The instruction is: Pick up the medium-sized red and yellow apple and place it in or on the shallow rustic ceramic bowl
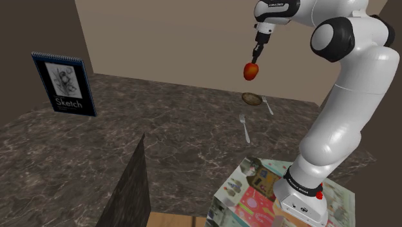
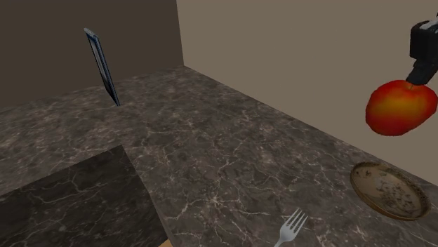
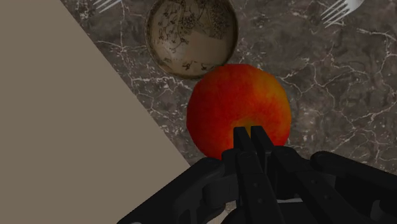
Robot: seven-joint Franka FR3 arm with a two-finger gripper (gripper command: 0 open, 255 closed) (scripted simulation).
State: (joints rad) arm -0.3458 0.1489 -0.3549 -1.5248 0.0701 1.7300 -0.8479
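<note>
Pick done, I judge: jaws clamped on apple (image 1: 251, 70), held clear of worktop (image 1: 161, 129). Apple hangs above bowl (image 1: 252, 98), well off bowl's centre in wrist view. Left: centre over bowl, lower, release.

I take the sketch pad (image 1: 64, 84) as my mark. It leans back against a dark brown wall (image 1: 29, 32), its foot on a dark marble surface (image 1: 174, 122) veined in white. That surface spreads out in front of the pad across the whole scene. Just to the shoulder view's right of the pad, the brown wall meets a paler beige wall (image 1: 180, 39) at a corner. Well in front of the pad, nearer the camera, I see an upright block (image 1: 129, 193) of the same dark marble, with a light brown strip (image 1: 174, 220) at its foot. The light falls soft and even over the pad and the stone around it.
</note>
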